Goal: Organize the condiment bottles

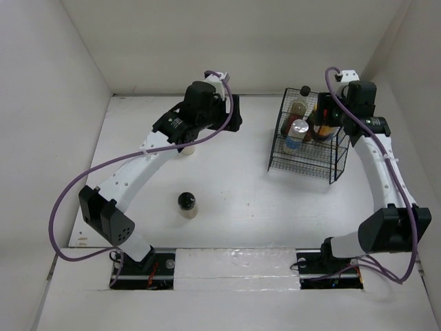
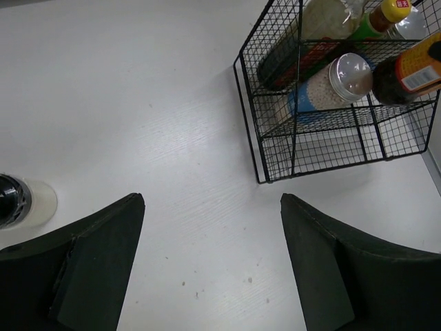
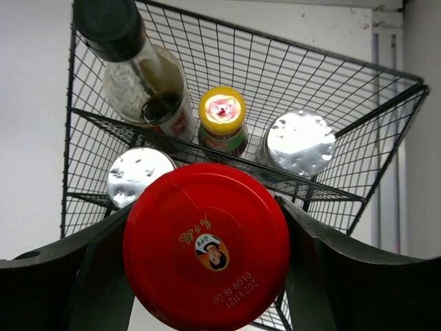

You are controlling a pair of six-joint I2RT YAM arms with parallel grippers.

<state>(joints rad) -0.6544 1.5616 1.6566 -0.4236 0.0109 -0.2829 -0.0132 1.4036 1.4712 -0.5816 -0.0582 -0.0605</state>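
Note:
My right gripper (image 3: 210,262) is shut on the red-lidded jar (image 3: 207,245), its fingers pressed to both sides of the lid, over the near part of the black wire basket (image 3: 331,83). Inside the basket stand a tall dark black-capped bottle (image 3: 148,86), a yellow-capped green-red labelled bottle (image 3: 222,110) and two silver-capped shakers (image 3: 300,141) (image 3: 140,176). My left gripper (image 2: 212,200) hangs open over bare table, left of the basket (image 2: 331,131). One black-capped pale jar (image 1: 187,205) stands on the table in front. Another pale jar (image 2: 21,201) sits under the left arm.
The basket (image 1: 306,148) stands at the back right of the white table, close to the right wall. White walls close the table on the left, back and right. A raised ledge with both arm bases (image 1: 234,265) runs along the near edge.

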